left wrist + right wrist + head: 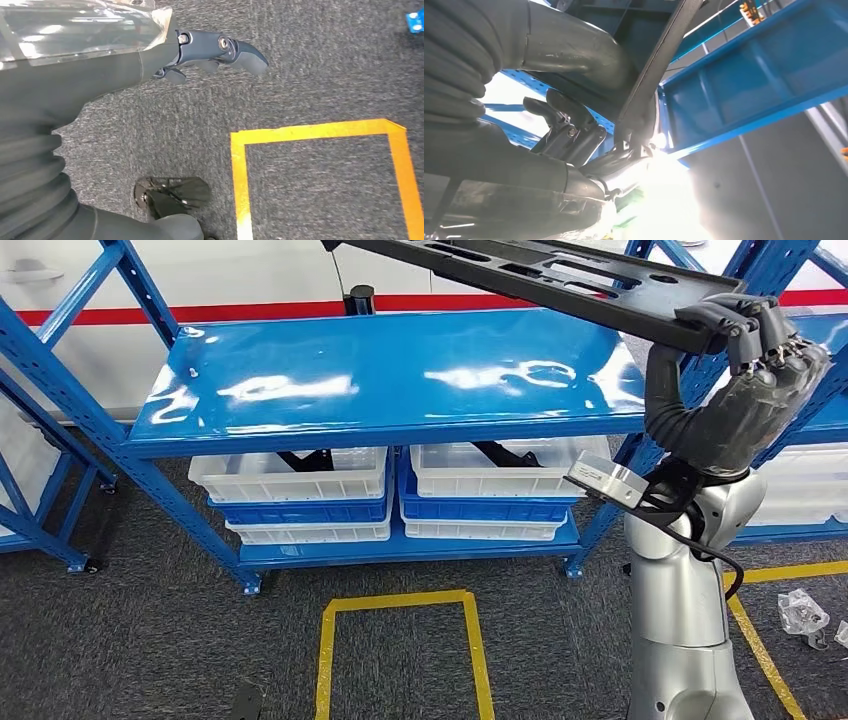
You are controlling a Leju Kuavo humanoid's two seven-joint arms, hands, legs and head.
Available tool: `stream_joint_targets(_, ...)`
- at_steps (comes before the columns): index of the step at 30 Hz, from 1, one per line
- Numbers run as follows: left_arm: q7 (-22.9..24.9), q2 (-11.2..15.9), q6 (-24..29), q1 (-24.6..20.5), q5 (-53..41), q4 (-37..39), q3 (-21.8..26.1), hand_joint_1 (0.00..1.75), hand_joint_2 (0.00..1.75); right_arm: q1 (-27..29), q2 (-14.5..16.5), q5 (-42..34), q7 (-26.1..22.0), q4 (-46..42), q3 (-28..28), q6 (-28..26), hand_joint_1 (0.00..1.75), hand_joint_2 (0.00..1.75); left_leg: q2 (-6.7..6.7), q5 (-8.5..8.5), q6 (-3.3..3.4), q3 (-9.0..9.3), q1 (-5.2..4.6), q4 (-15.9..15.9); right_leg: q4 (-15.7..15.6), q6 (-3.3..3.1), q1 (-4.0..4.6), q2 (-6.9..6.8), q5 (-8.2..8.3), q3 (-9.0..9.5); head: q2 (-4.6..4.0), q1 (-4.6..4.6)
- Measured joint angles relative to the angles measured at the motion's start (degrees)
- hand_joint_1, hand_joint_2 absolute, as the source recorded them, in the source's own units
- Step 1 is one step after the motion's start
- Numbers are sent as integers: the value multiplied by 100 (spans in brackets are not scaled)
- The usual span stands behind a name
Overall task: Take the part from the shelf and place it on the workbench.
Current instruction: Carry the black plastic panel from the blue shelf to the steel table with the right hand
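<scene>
Left hand (210, 52) hung low over grey carpet, fingers loosely curled, nothing in them and not touching anything; left wrist view showed it beside a yellow tape square (320, 135) on the floor. Head view gave that same yellow tape square (400, 635) in front of the blue shelf (390, 375), glossy top deck bare where it showed. Under the deck, white bins (290, 475) stacked on blue bins (300, 510), dark parts sticking out of the top ones. Right of centre, the long black flat part (540, 270) with slots was lifted above the shelf deck, tilted, running from top centre down to the right. Right arm was raised, elbow bent, silver forearm upright; right hand (750, 335) was clamped on the part's right end, fingers wrapped over its edge. Right wrist view looked up from below: the part (659, 60) seen edge-on as a dark bar, right hand's fingers (569, 130) closed around it, blue shelf underside (754, 80) behind, strong glare low in that picture.
</scene>
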Motion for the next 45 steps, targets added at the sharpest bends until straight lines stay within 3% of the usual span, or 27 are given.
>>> stream_joint_targets(1,-1,-1,1,0,2,1,0,0,175,2,5,-1,-4,1,0,0,175,175,0,-44,-15,-29,10,200,3,4,2,0,37,-48,0,-1)
stream_joint_targets(2,-2,-2,7,-1,7,1,1,0,175,4,11,-3,-11,5,0,0,175,175,1,49,-29,194,38,111,15,31,2,0,115,-151,0,-2)
stream_joint_targets(4,-8,-4,28,-10,17,1,2,0,175,5,24,-5,-25,13,1,0,175,175,-6,248,-9,820,59,-475,40,147,-2,-7,306,-363,0,1)
stream_joint_targets(5,-15,-3,44,-14,25,2,4,0,175,5,27,-4,-32,17,1,-1,175,175,1,372,61,1139,54,-950,69,231,-10,-12,382,-478,0,5)
stream_joint_targets(7,-31,-3,72,-19,36,4,7,0,175,9,28,11,-22,37,6,-2,175,175,20,524,255,1041,-10,-1284,785,291,-7,-11,-19,-788,0,37)
stream_joint_targets(8,-35,-5,76,-18,40,5,8,0,175,10,23,24,9,61,16,-3,175,175,35,727,302,818,-13,-1298,983,315,-3,-2,-195,-688,0,49)
stream_joint_targets(9,-39,-7,81,-18,37,6,9,0,175,-6,13,49,82,89,43,-4,175,175,35,974,280,589,-28,-1309,946,284,33,10,-393,-445,0,52)
stream_joint_targets(10,-40,-7,83,-16,27,8,8,0,175,-25,-3,74,163,117,74,-4,175,175,27,1116,208,394,-30,-1297,670,259,31,10,-347,-134,0,39)
stream_joint_targets(11,-39,-2,85,-16,16,10,8,0,175,-47,-19,102,250,139,108,-5,175,175,20,1112,130,240,-23,-1218,178,195,28,8,-221,184,0,23)
stream_joint_targets(12,-37,2,86,-16,2,11,6,0,175,-66,-35,126,315,149,137,-6,175,175,11,939,58,136,-13,-1031,-43,86,26,5,-182,244,0,4)
stream_joint_targets(14,-28,6,85,-20,-25,13,3,0,175,-68,-55,145,351,154,156,-6,175,175,2,321,-10,-67,17,-305,-44,-2,0,-1,-5,74,0,-10)
stream_joint_targets(15,-25,5,83,-23,-37,13,0,0,175,-66,-66,148,355,154,159,-6,175,175,1,138,-34,-136,30,87,-40,-5,4,-1,71,-17,0,-10)
stream_joint_targets(17,-9,4,80,-27,-51,13,-4,0,175,-60,-92,140,355,154,161,-6,175,175,3,180,-70,-62,66,476,-28,20,7,-1,212,-202,-1,-11)
stream_joint_targets(19,7,4,80,-45,-55,13,-8,0,175,-60,-119,120,354,154,164,-6,175,175,3,423,-80,407,108,93,-5,71,3,2,331,-362,-1,-13)
stream_joint_targets(21,16,4,83,-90,-59,9,-10,0,175,-68,-145,99,351,152,170,-6,175,175,-10,366,-60,1050,114,-719,29,147,15,-2,419,-476,0,-5)
stream_joint_targets(23,25,7,92,-130,-63,5,-12,0,175,-81,-166,84,342,155,188,-6,175,175,-29,227,-1,1323,66,-1190,33,244,16,-21,523,-552,0,12)
stream_joint_targets(26,40,18,101,-134,-64,6,-13,0,175,-85,-192,67,340,187,217,-6,175,175,-5,371,191,1193,20,-1283,77,348,-12,-22,546,-706,0,21)
stream_joint_targets(28,44,27,99,-144,-72,5,-15,0,175,-89,-215,73,360,218,231,-6,175,175,18,510,297,1058,22,-1311,537,289,-20,-8,158,-919,0,42)
stream_joint_targets(30,46,31,90,-154,-80,4,-18,0,175,-92,-226,89,390,264,246,-6,175,175,26,634,334,898,8,-1309,1329,248,-7,3,-287,-1124,0,64)
stream_joint_targets(32,50,31,81,-160,-89,4,-20,0,175,-92,-233,115,419,321,260,-6,175,175,34,751,331,748,-2,-1304,1740,311,-2,8,-368,-1110,0,66)
stream_joint_targets(33,55,31,80,-165,-95,4,-20,0,175,-95,-236,129,430,347,267,-6,175,175,36,805,320,681,-4,-1301,1618,360,-2,8,-274,-947,0,67)
stream_joint_targets(35,66,30,80,-181,-105,1,-22,0,175,-121,-237,152,446,392,289,-6,175,175,34,900,281,572,-10,-1294,865,405,5,7,-107,-365,0,68)
stream_joint_targets(37,78,30,80,-198,-108,-7,-23,0,175,-165,-235,156,450,428,318,-6,175,175,38,994,221,503,-23,-1293,149,358,49,16,-127,101,0,60)
stream_joint_targets(39,92,33,80,-204,-106,-13,-24,0,175,-191,-234,156,450,462,337,-6,175,175,38,1094,160,471,-28,-1314,-44,295,87,26,-153,177,0,59)
stream_joint_targets(41,104,39,81,-202,-100,-15,-24,0,175,-203,-224,162,449,500,341,-6,175,175,27,1045,100,419,-18,-1271,-42,208,26,20,-79,127,0,62)
stream_joint_targets(43,108,45,85,-202,-92,-17,-24,0,175,-215,-203,177,446,534,344,-6,175,175,15,664,40,260,3,-837,-49,97,-24,5,1,73,0,41)
stream_joint_targets(45,111,45,86,-200,-82,-17,-24,0,175,-221,-181,188,443,563,349,-6,175,175,8,195,-10,24,24,-43,-39,38,-2,-5,63,-2,0,25)
